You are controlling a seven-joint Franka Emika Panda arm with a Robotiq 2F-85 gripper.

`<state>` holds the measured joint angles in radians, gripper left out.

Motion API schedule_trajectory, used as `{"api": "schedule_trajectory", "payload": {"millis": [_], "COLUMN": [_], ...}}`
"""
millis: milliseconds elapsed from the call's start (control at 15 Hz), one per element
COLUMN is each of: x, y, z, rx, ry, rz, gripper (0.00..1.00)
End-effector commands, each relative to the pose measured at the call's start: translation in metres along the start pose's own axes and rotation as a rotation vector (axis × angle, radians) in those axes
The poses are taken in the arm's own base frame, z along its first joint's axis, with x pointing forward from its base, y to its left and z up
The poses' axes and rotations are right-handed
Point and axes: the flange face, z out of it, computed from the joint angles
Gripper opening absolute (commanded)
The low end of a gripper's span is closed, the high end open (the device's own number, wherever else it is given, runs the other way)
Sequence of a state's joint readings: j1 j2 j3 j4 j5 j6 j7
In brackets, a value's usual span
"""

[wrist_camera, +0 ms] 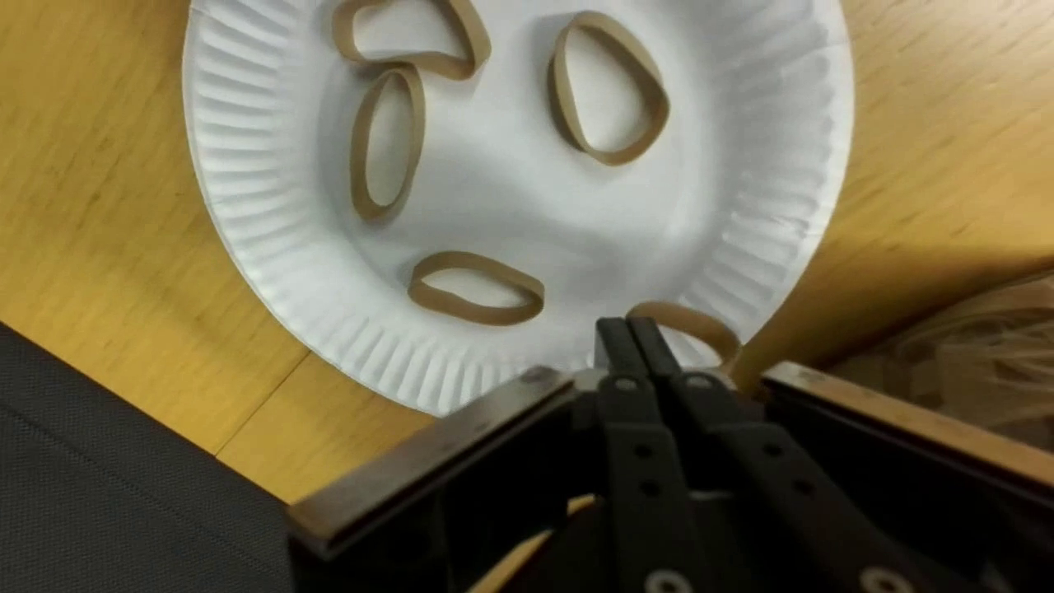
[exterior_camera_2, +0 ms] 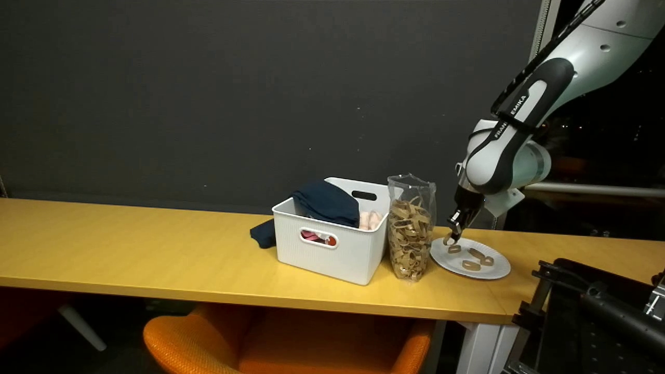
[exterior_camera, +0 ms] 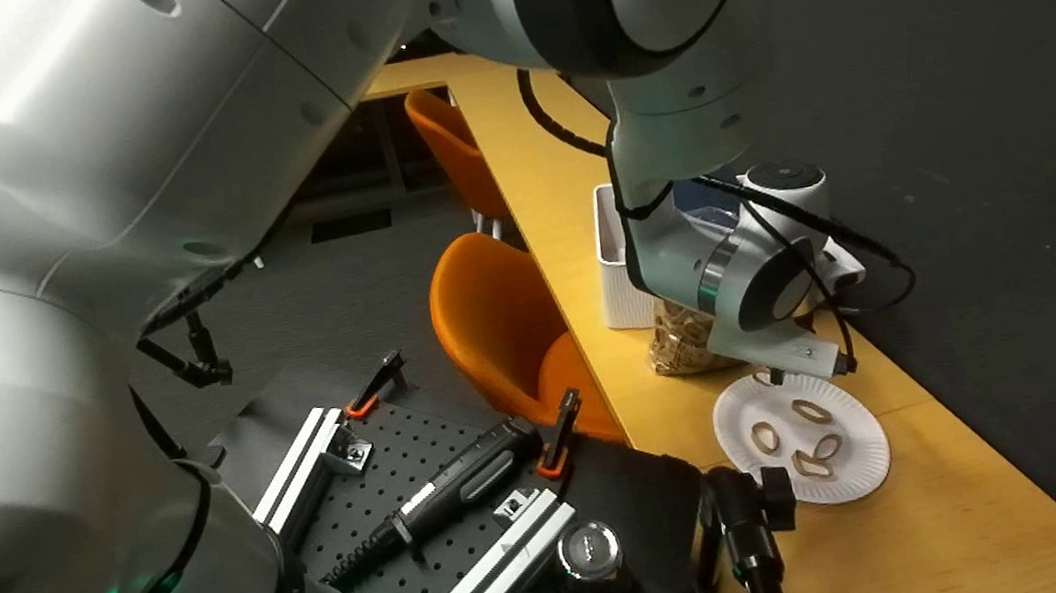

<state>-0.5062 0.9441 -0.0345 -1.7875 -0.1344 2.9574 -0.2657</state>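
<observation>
In the wrist view, the jaws are closed together, and a rubber band (wrist_camera: 687, 317) sits at their fingertips (wrist_camera: 611, 342), over the rim of a white paper plate (wrist_camera: 247, 132). It looks pinched, though the tips hide the actual contact. Ahead of the jaws, four other bands (wrist_camera: 486, 314) lie loose on the plate, apart from them. A clear bag (wrist_camera: 980, 362) of bands is near the jaws, toward the picture's right.

In an exterior view, the band shows tilted beside the jaws, low at the plate's edge; the bag stands between the jaws and a white bin (exterior_camera_2: 324, 259) with dark cloth (exterior_camera_2: 330, 205) in it. The hold on one band appears made, but it is not carried off, and four are not in the jaws.

In an exterior view, the arm (exterior_camera: 675, 258) mostly covers the jaws; plate and worktop (exterior_camera: 957, 506) lie below them, an orange chair (exterior_camera: 495, 311) well apart.
</observation>
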Motion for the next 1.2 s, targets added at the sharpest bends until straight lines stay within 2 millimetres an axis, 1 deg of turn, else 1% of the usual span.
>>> {"api": "schedule_trajectory", "payload": {"millis": [0,67,133,200,333,400,467,533,733,800,933,1133], "x": [0.002,0.001,0.0,-0.005,-0.014,-0.019,-0.027,-0.033,-0.051,-0.055,-0.059,-0.056], "y": [-0.007,-0.007,-0.006,-0.001,0.008,0.013,0.02,0.025,0.039,0.043,0.053,0.061], "z": [-0.007,-0.006,-0.007,-0.012,-0.015,-0.015,-0.014,-0.013,0.001,0.005,0.015,0.023], "rx": [0.021,0.021,0.02,0.015,0.003,0.002,0.0,0.002,0.022,0.026,0.025,0.019], "ry": [-0.03,-0.038,-0.047,-0.056,-0.078,-0.086,-0.1,-0.116,-0.145,-0.15,-0.166,-0.161], "rz": [0.009,0.012,0.014,0.017,0.021,0.021,0.021,0.016,-0.021,-0.026,-0.021,-0.006], "gripper": [0.27,0.28,0.33,0.41,0.54,0.62,0.69,0.77,0.98,1.0,1.0,1.0]}}
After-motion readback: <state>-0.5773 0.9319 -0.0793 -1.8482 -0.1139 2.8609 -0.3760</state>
